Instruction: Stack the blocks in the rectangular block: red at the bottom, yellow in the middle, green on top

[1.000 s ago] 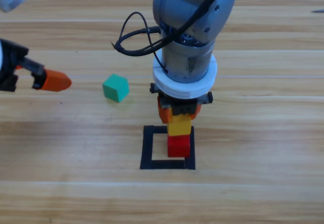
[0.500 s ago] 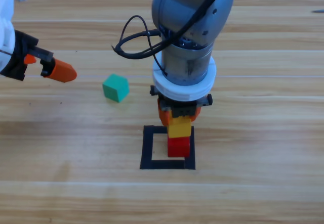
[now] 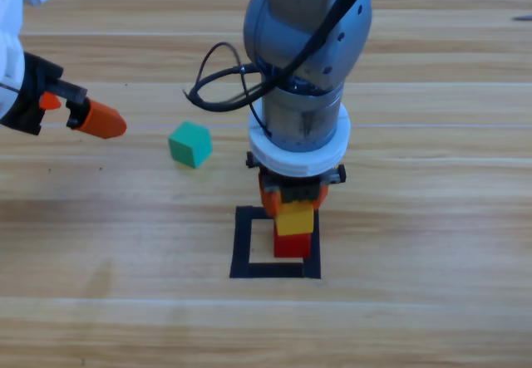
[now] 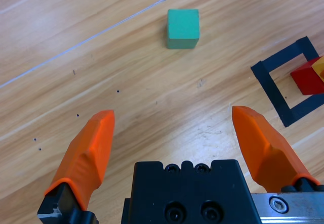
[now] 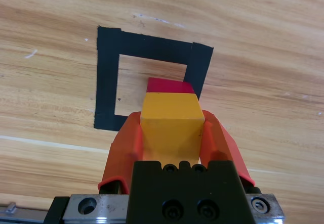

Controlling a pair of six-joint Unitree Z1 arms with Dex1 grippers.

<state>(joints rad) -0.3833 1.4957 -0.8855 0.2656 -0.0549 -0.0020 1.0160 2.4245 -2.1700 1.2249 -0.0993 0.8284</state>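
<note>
While the right arm drops from the top centre of the high view, its right gripper (image 3: 289,204) sits at mid-frame, jaws clamped on the yellow cube (image 3: 294,218). That cube rests directly over the red cube (image 3: 292,244), which stands in the right half of the black tape rectangle (image 3: 243,243) at lower centre. The rectangle's long axis runs left to right across the frame. The teal-green cube (image 3: 190,144) lies well apart to the upper left, turned so one corner points down-frame. The left gripper (image 3: 93,120) waits at the left edge; one orange jaw shows only in part here, so its spread is not readable from above.

From the left wrist view, that left gripper (image 4: 174,133) shows its jaws wide apart over bare wood, holding nothing. The teal-green cube (image 4: 183,28) sits at top centre, faces roughly square to the frame. The tape rectangle (image 4: 268,85) appears at the right edge, with the red cube (image 4: 306,77) inside it.

From the right wrist view, the right gripper (image 5: 171,133) presses both jaws against the sides of the yellow cube (image 5: 170,123), a contact the arm hides from above. A strip of the red cube (image 5: 170,86) peeks out beyond it, within the tape rectangle (image 5: 105,77).
</note>
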